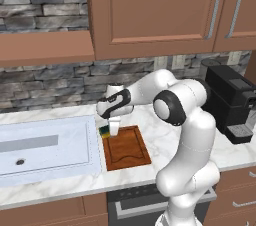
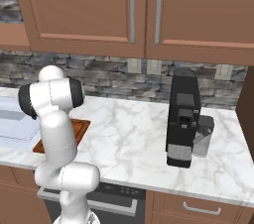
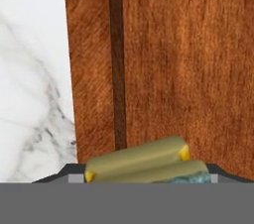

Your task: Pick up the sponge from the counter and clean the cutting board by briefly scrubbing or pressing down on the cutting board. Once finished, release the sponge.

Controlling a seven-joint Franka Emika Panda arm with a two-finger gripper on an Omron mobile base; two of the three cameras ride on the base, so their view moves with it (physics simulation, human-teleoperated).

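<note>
The reddish-brown cutting board lies on the white marble counter just right of the sink. My gripper points down over the board's far left corner, shut on the sponge. In the hand view the sponge is right at the bottom, yellow with a green layer and squashed between the jaws. Beyond it run the cutting board and its dark edge groove, with the counter to the left. In the right base view my arm hides most of the cutting board.
A pale sink basin is set into the counter left of the board. A black coffee machine stands at the right against the stone backsplash. Wooden cabinets hang above. Open marble lies between the board and the machine.
</note>
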